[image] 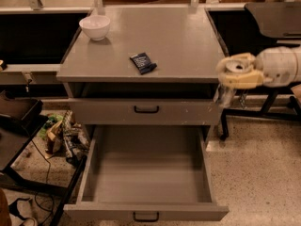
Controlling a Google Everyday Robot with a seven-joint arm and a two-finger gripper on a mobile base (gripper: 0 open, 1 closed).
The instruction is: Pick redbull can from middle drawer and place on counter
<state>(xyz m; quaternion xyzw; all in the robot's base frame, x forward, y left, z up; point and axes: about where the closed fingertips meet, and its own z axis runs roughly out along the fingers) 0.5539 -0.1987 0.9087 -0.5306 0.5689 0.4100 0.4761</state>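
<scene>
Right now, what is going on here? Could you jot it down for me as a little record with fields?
tool: off the right edge of the counter, at about its height, shut on the redbull can
redbull can: held in the air, not yet on the counter
middle drawer: pulled open, nothing visible inside
counter: holds a white bowl at the back left corner and a dark packet nearer the front
upper drawer: shut
</scene>
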